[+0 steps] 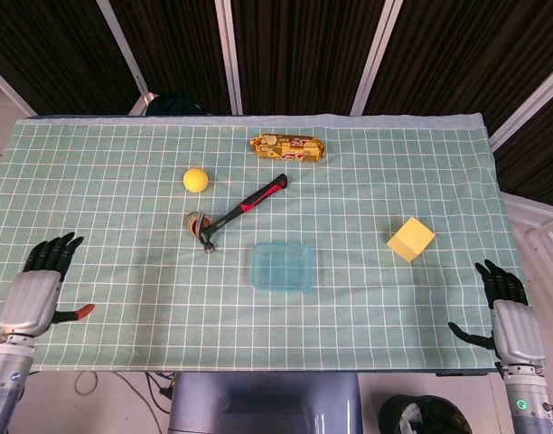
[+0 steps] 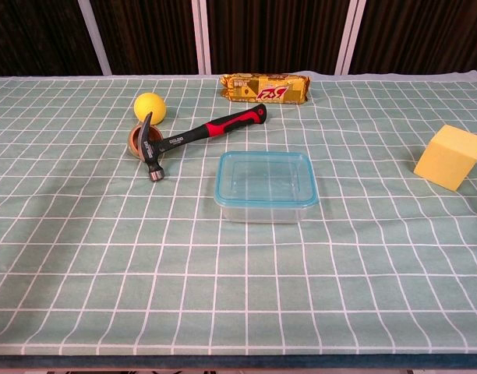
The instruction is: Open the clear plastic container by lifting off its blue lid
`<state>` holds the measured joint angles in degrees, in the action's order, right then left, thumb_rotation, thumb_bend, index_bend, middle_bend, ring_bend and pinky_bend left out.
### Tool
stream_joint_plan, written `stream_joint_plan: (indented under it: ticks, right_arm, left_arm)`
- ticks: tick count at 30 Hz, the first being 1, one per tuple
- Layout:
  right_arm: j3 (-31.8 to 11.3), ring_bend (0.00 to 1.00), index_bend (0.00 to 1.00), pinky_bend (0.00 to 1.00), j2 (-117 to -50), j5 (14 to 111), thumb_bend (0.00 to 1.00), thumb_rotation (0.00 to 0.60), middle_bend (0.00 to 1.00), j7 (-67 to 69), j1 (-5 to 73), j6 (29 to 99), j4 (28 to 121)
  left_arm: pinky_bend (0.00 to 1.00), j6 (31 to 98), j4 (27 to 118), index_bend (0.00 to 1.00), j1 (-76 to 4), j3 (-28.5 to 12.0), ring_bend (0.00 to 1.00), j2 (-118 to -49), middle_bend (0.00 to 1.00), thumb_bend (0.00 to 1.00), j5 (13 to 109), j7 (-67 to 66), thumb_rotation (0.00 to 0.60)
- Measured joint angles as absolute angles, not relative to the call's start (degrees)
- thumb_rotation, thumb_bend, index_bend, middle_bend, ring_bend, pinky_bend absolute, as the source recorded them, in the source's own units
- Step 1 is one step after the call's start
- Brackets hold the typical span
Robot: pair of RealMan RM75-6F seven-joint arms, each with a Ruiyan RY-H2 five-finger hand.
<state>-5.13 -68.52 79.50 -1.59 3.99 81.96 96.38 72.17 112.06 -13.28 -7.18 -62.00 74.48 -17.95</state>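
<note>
Just one container (image 2: pixel 265 187), one blue lid (image 2: pixel 264 177), two empty hands

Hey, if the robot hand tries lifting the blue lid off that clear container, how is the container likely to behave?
The clear container looks empty, so it is probably light and may rise with the blue lid unless held down. Its thin plastic walls likely flex under a squeeze. Low and flat-bottomed on the tablecloth, it seems apt to slide, not tip.

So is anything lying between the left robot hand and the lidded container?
Nothing visible does. The left robot hand sits at the table's left edge, and only bare checked cloth lies between it and the container. The hammer lies beyond that line, its head near the container's far left corner.
</note>
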Motion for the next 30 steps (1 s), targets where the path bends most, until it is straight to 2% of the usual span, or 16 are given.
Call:
stream_joint_plan:
  ticks: [6,12,24,30]
  right_arm:
    - [-5.3,0.00,0.00,0.00,-68.6,79.3,0.24,0.600,0.00,-1.5,3.9,82.1,96.4]
    - [-5.5,0.00,0.00,0.00,-68.7,78.5,0.24,0.600,0.00,-1.2,4.0,81.8,96.5]
    - [-5.9,0.00,0.00,0.00,-68.4,76.9,0.24,0.600,0.00,-0.7,4.2,80.6,97.2]
    - [-6.2,0.00,0.00,0.00,-68.3,76.0,0.24,0.600,0.00,-0.3,4.3,80.1,97.4]
  left_arm:
    - [0.05,66.1,113.7,0.00,-22.2,-11.5,0.00,-68.4,0.00,0.00,63.7,-27.9,0.600]
    - [0.05,63.2,112.9,0.00,-30.5,-14.7,0.00,-76.6,0.00,0.00,52.8,-36.9,0.600]
    - [0.04,63.5,106.5,0.00,-46.6,-18.7,0.00,-92.1,0.00,0.00,33.4,-50.3,0.600]
    - [0.02,64.7,102.8,0.00,-51.8,-19.8,0.00,-97.5,0.00,0.00,27.8,-52.8,0.600]
